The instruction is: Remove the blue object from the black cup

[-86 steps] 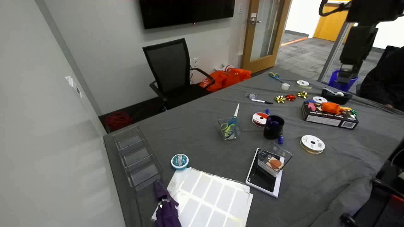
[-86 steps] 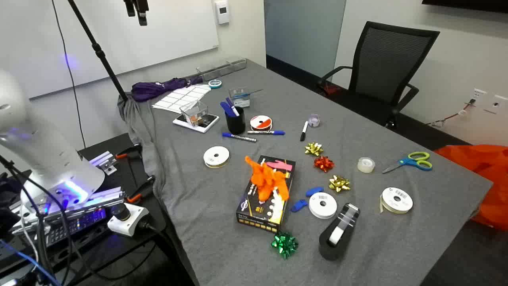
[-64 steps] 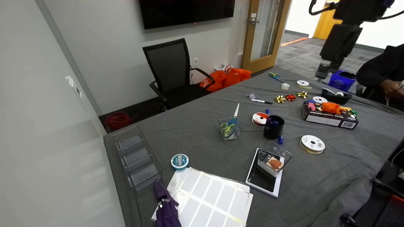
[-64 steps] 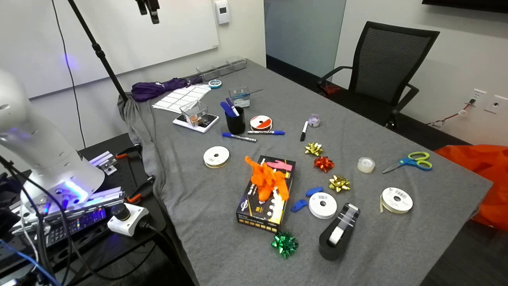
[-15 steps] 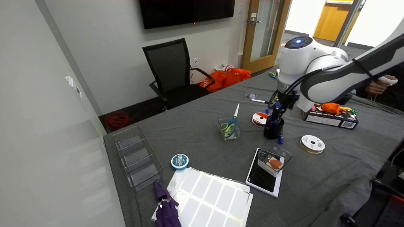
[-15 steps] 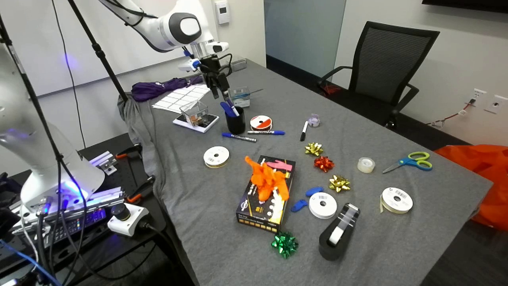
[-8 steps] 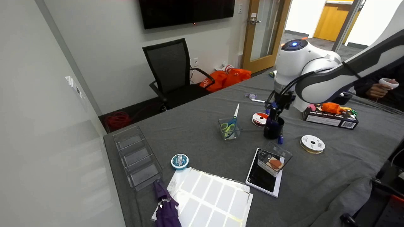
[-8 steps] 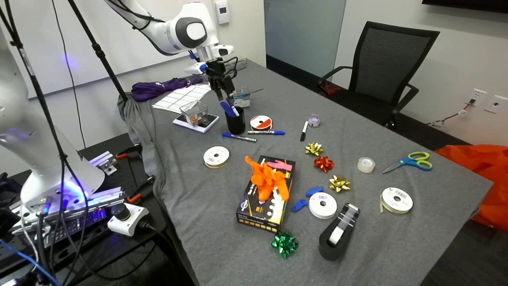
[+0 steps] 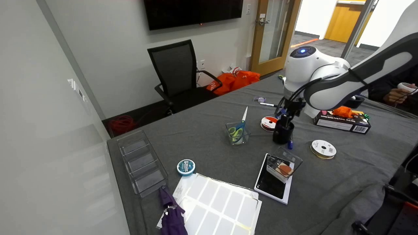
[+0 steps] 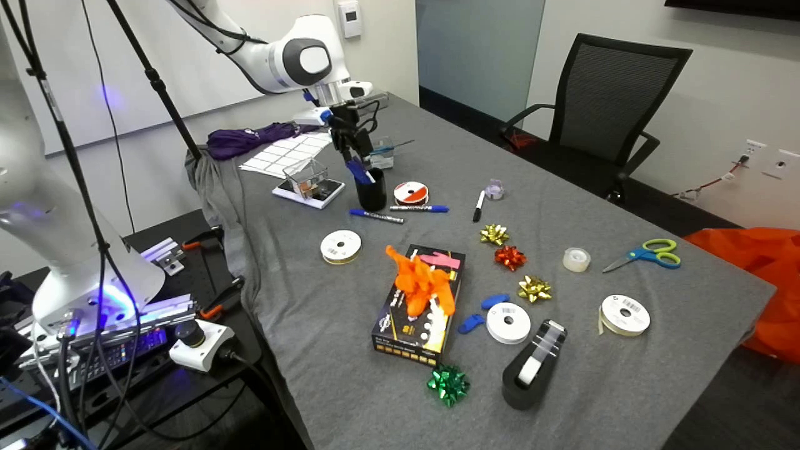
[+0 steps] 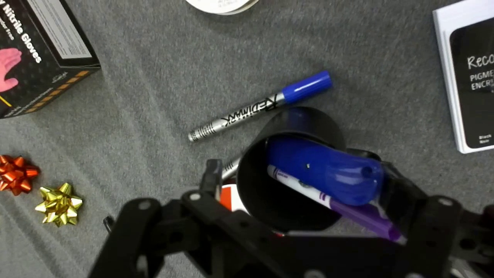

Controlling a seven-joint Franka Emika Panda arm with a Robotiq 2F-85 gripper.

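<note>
Gripper was spread at the mouth of the black cup, blue object in the gap.
It leaned inside the black cup beside a purple marker, top close to one jaw; contact unclear. A blue-capped marker lay just outside; glove box sat farther off.

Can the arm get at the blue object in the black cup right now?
Probably yes: the jaws stand open over the black cup, and the blue object juts out; the purple marker alongside might interfere.
</note>
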